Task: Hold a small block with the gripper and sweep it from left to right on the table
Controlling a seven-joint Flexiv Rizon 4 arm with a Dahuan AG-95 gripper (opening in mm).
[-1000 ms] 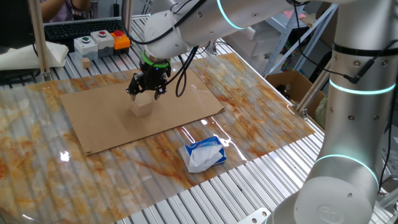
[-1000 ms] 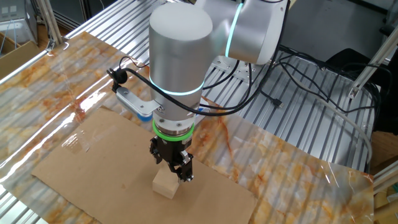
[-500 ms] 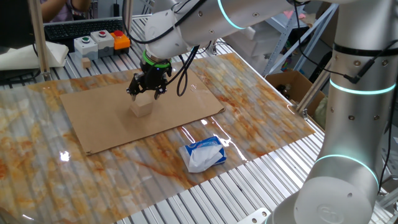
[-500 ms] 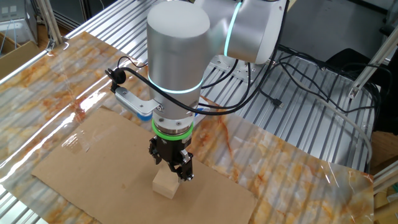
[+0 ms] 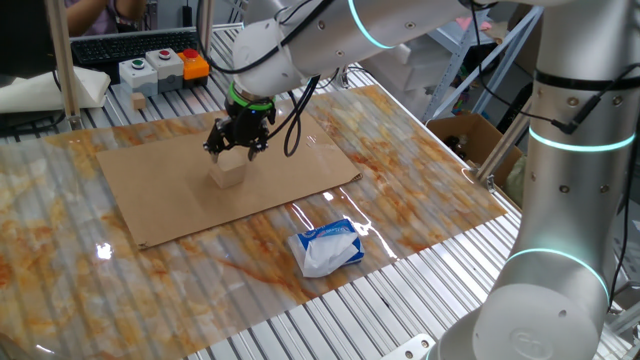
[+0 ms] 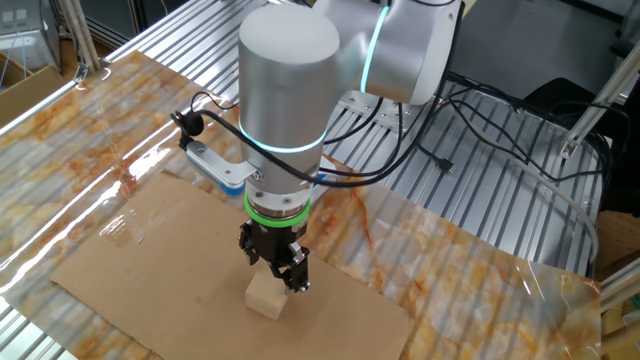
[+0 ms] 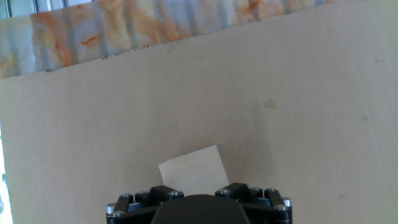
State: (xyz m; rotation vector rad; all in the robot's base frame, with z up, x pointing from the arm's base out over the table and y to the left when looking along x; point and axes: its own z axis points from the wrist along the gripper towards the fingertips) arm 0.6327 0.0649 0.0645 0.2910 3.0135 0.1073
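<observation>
Wooden block (image 6: 266, 297) sits on the cardboard sheet (image 5: 170, 180) just under the gripper (image 6: 276, 270), whose jaws are open and hold nothing, so an off-centre descent could knock or tip it.

Two small blocks (image 5: 229, 173), one cardboard sheet (image 5: 160, 190), one white-and-blue packet (image 5: 326, 248).

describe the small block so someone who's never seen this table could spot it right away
Find the brown cardboard sheet lying on the orange-and-white marbled table. Near its middle, directly under the black gripper with the green ring, sits the small block, a plain light-tan wooden cube. Unlike the white-and-blue soft packet off the cardboard, it is hard-edged and unmarked.
</observation>
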